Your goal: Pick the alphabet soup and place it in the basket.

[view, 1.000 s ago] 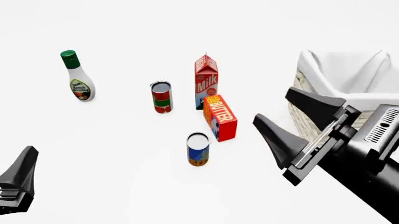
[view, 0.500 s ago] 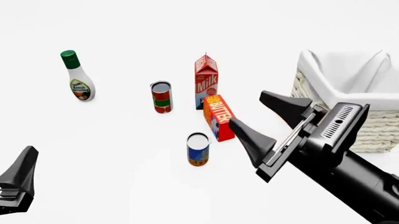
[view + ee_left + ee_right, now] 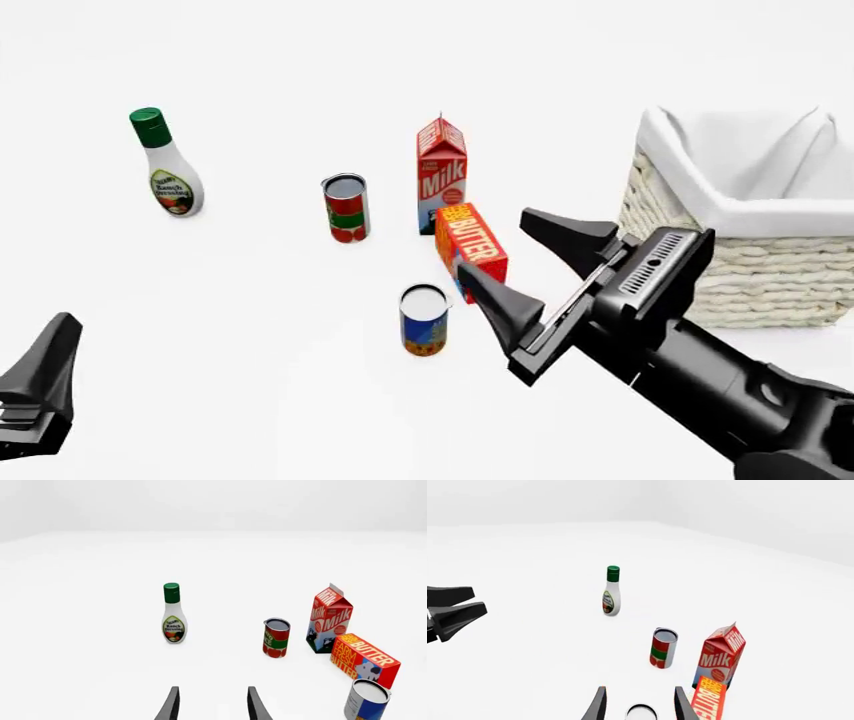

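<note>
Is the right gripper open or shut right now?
Open: the right gripper has its fingers spread apart, empty, near the alphabet soup.

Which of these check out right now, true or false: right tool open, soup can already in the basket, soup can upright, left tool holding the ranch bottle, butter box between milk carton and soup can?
1. The right tool is open. True.
2. The alphabet soup is in the basket. False: it stands on the table, left of the basket.
3. The alphabet soup stands upright. True.
4. The left tool holds the ranch bottle. False: it is open and holds nothing.
5. The butter box lies between the milk carton and the alphabet soup. True.
</note>
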